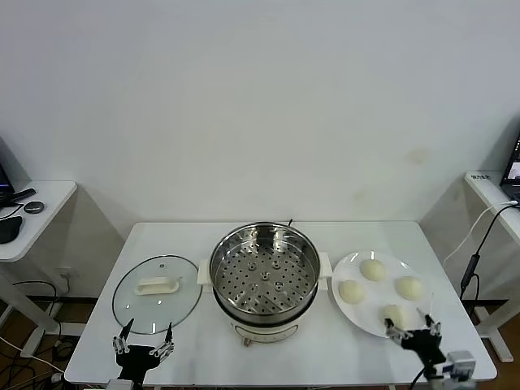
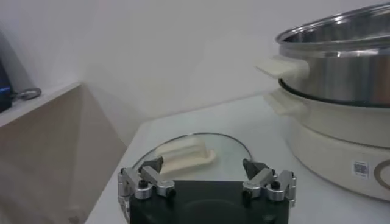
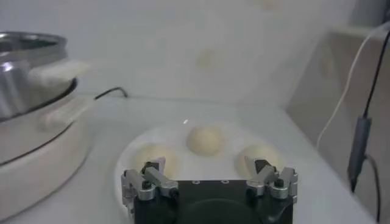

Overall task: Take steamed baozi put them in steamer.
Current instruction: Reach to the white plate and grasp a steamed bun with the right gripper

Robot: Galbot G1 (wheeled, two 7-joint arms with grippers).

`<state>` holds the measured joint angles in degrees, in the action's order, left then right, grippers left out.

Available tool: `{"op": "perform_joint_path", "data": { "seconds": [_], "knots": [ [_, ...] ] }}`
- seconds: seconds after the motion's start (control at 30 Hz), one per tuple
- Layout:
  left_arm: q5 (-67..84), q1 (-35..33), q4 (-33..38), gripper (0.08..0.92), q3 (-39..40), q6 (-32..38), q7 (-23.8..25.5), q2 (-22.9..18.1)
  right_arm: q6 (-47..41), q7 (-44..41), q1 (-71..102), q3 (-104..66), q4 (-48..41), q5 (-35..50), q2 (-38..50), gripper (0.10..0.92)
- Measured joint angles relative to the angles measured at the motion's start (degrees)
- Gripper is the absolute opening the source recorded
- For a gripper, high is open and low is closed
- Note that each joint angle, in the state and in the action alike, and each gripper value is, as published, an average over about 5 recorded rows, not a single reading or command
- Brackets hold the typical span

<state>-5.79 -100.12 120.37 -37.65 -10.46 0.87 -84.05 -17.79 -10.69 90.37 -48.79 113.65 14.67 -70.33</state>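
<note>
Head view, steamer (image 1: 264, 276) at table centre, four steamed baozi (image 1: 373, 270) on white plate (image 1: 349, 313) at 3 o'clock, glass lid (image 1: 157, 294) at 9 o'clock, left gripper (image 1: 144, 341) and right gripper (image 1: 412, 329) both spread wide, empty.

No readable text anywhere. Small square code sticker (image 2: 361, 168) on white base of steamer (image 2: 341, 91), pattern too blurred to read. Part of a round dial mark beside it at picture edge, no legible figures. Nothing else printed.
</note>
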Motion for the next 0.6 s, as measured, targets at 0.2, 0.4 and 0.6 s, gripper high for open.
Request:
{"op": "perform_joint_path", "data": {
  "seconds": [0.2,0.4,0.6],
  "knots": [
    [-0.1,0.3,-0.1,0.823,-0.1,-0.3,-0.1,-0.1,-3.3,-5.1,-6.6,0.7,-2.4,-5.6,8.3,0.823],
    [0.0,0.8,-0.8,0.823,-0.2,-0.4,-0.1,-0.1,-4.6,-19.8,-16.7,4.5,-7.7,-16.1,20.6,0.823],
    [0.1,1.2,-1.1,0.823,0.0,-0.5,-0.1,-0.6,-2.3,-36.7,-30.9,15.3,-14.8,-25.7,30.6,0.823]
  ]
}}
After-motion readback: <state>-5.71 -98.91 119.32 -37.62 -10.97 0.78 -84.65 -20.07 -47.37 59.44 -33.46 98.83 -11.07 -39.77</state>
